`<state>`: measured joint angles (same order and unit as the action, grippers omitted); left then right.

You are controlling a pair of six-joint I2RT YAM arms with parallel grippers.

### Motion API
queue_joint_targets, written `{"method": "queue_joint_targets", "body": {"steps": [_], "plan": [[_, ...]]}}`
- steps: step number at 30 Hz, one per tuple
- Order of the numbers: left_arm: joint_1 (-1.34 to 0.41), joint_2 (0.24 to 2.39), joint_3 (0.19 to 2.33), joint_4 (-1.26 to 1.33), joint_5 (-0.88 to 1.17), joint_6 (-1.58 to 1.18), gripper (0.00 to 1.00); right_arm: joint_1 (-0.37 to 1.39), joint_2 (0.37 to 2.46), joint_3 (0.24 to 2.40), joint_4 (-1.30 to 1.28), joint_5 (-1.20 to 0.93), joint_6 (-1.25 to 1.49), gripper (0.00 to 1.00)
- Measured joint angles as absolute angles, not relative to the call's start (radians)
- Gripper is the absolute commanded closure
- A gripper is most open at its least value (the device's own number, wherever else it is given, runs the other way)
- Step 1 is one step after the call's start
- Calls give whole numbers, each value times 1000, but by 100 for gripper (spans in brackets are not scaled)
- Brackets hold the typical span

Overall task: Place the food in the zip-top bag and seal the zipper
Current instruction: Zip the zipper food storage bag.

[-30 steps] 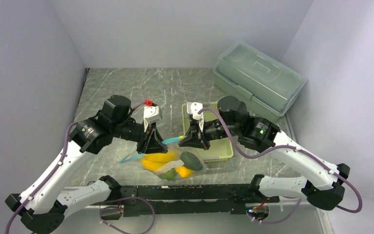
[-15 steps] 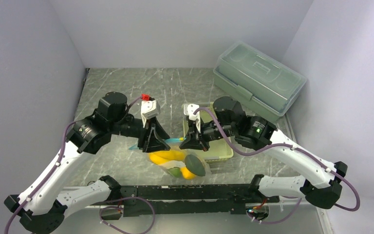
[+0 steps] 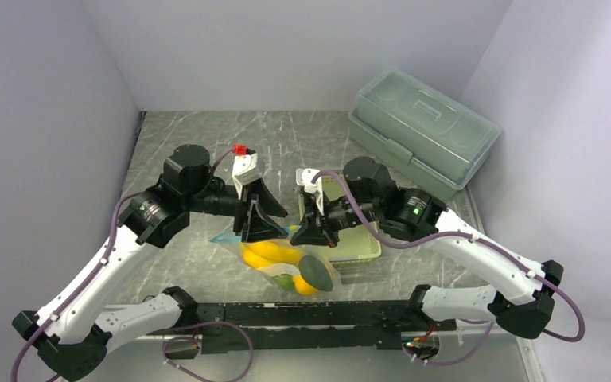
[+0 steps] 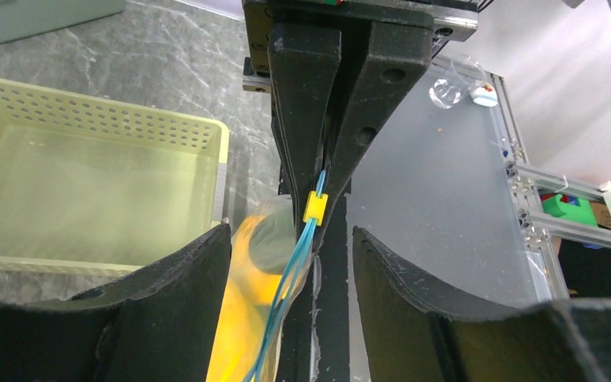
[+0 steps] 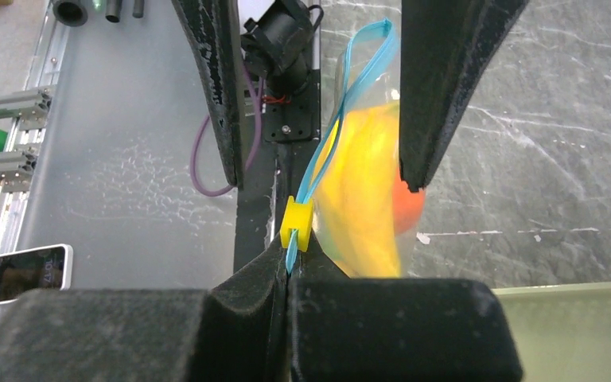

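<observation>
Sideways, the zipper (image 5: 326, 147) runs from right gripper (image 5: 286, 267) toward left gripper (image 4: 290, 239).

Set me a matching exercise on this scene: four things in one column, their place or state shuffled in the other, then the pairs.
1 right gripper
2 left gripper
3 food
4 lidded box

A inside the zip-top bag
B far right of the table, lid on
C open, fingers either side of the bag's mouth
D shut on the zipper

Pairs: 1-D, 2-C, 3-A, 4-B
</observation>
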<state>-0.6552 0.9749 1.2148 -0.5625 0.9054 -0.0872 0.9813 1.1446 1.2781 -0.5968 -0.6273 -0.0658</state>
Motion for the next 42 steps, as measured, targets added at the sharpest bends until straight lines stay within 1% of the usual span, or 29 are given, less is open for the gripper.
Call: {"method": "queue_joint_targets", "body": {"steps": [8, 18, 22, 38, 42], "plan": [[-655, 984, 1191, -481, 953, -126, 41, 981, 1145, 1278, -567, -643, -28, 100], [-655, 990, 1181, -439, 991, -148, 51, 981, 1172, 1278, -543, -661, 20, 100], [-655, 993, 1181, -430, 1001, -148, 57, 981, 1185, 1278, -543, -661, 31, 100], [-655, 993, 1176, -440, 1024, -142, 62, 981, 1186, 1292, -538, -661, 47, 100], [-655, 995, 1176, -455, 1023, -138, 66, 981, 1186, 1302, -536, -660, 48, 100]]}}
